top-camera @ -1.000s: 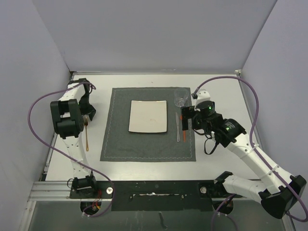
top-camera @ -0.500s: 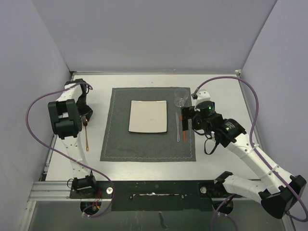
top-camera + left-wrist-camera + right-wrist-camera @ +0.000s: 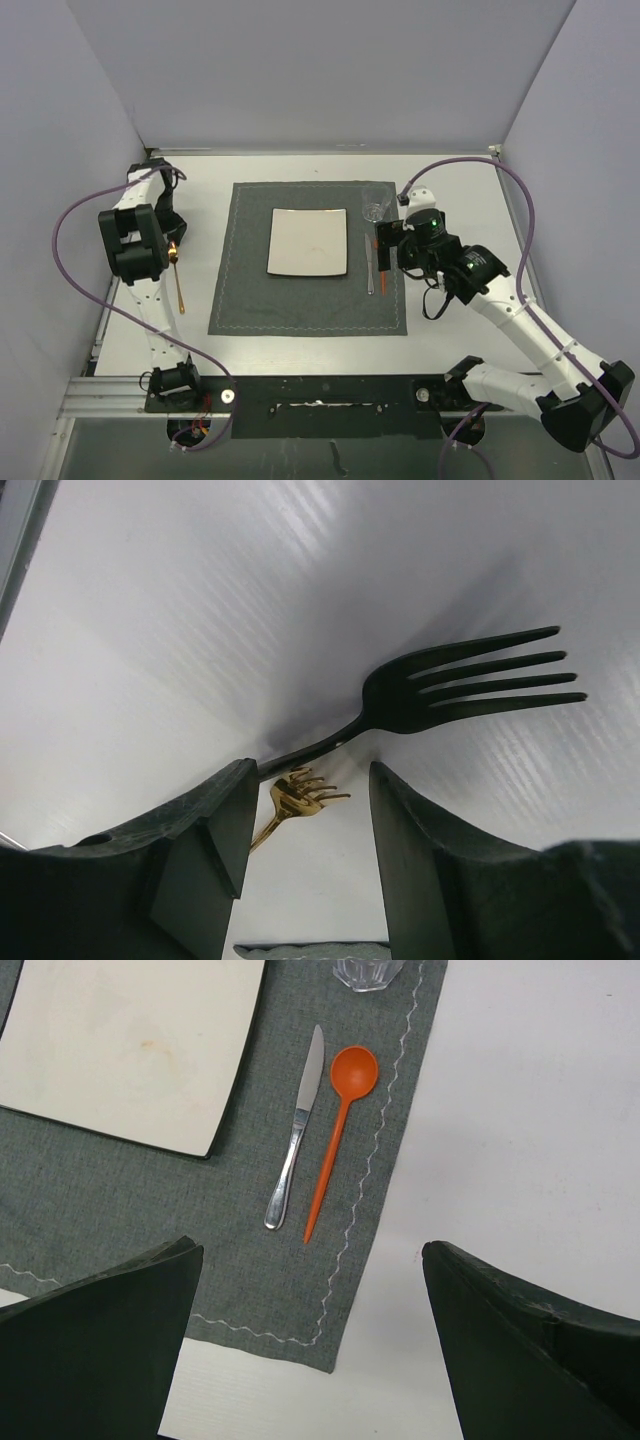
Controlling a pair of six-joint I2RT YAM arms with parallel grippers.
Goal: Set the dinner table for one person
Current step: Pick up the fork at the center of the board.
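A gold fork [image 3: 180,285] lies on the white dinner table [image 3: 460,190], left of the dark grey placemat [image 3: 240,290]. My left gripper [image 3: 171,232] hovers at the fork's head. In the left wrist view the jaws stand apart around the tines [image 3: 300,795]; the handle runs behind the left finger [image 3: 200,860], and nothing is pinched. A black fork lies beside the gold one. On the mat are a white square plate [image 3: 308,242], a knife [image 3: 295,1130], an orange spoon [image 3: 340,1120] and a clear glass [image 3: 376,203]. My right gripper [image 3: 310,1255] hangs open over the mat's right edge.
Grey walls close the table on three sides. A black rail [image 3: 320,400] with both arm bases runs along the near edge. Purple cables [image 3: 75,260] loop beside each arm. Bare white table [image 3: 520,1160] lies right of the mat.
The left arm has shifted slightly back and left, uncovering the fork's head, and its jaws have narrowed a little. The right arm and the settings on the mat have not moved.
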